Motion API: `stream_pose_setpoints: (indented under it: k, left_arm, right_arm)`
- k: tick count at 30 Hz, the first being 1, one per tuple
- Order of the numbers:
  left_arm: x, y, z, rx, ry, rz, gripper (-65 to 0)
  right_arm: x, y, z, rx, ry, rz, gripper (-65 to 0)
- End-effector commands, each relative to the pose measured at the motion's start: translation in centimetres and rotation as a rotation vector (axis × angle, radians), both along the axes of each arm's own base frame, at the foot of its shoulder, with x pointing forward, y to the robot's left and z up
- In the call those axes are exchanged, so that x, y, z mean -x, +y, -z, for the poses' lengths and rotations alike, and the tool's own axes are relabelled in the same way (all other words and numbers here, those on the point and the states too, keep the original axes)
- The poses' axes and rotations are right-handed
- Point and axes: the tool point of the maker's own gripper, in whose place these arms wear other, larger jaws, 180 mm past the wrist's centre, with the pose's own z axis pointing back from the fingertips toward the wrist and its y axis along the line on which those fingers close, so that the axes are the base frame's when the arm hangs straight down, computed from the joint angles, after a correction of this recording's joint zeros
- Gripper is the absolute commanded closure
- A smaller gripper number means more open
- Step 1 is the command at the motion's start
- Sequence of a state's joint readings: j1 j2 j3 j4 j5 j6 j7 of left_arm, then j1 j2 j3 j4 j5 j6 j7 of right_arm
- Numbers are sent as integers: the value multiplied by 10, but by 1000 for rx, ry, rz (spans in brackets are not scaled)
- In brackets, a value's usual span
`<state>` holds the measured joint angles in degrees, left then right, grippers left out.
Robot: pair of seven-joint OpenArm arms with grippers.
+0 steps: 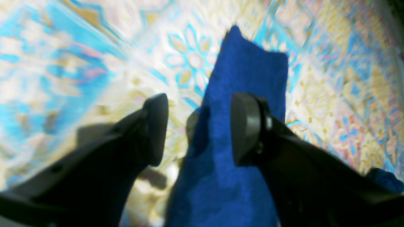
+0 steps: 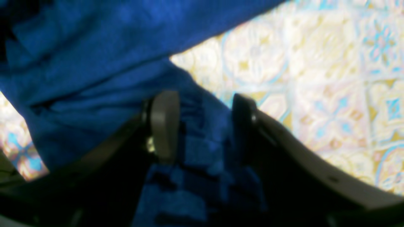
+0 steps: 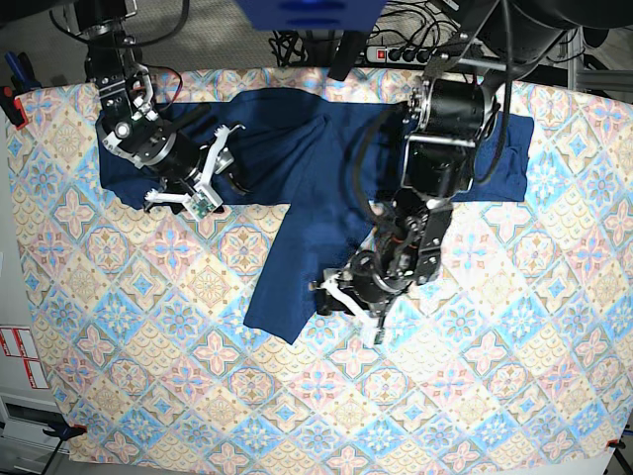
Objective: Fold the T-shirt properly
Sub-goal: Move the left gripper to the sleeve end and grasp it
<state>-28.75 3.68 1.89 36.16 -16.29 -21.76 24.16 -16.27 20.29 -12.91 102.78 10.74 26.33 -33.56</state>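
Lying flat on the patterned cloth [image 3: 198, 396], the T-shirt [image 3: 297, 168] waits to be folded. Both the left gripper [image 3: 346, 309] and right gripper [image 3: 213, 168] hang partly open over its edges, probably ready to grab.

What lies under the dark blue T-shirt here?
The T-shirt lies spread on the pastel diamond-patterned cloth, which shows all around it. Whatever is beneath that cloth, or directly under the shirt, is covered.

A bench draped in a pastel blue-pink-yellow diamond-patterned cloth [image 3: 198, 396] carries a plain dark blue knit shirt [image 3: 297, 168], whose fabric lies between both arms' jaws.
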Motion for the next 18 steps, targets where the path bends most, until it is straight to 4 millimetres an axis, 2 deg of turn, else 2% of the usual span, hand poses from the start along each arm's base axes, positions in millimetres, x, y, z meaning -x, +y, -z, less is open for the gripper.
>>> stream_pose_setpoints:
  k: [1,9,12,14,18]
  left_arm:
    - [-16,-10,-19,23,-57,4,-315]
    - [0,-21,5,-8,-14,31,-315]
    - [15,-19,23,-14,32,31,-315]
    - [19,-10,31,-28,55,25,-310]
    - [26,-10,39,-31,81,32,-304]
  right_arm:
    - [-8,2,-16,-22,-52,-5,-263]
    - [-9,4,-21,-25,-67,-10,-263]
    - [-9,4,-21,-25,-67,-10,-263]
    - [-9,4,-21,-25,-67,-10,-263]
    - [-9,4,-21,-25,-67,-10,-263]
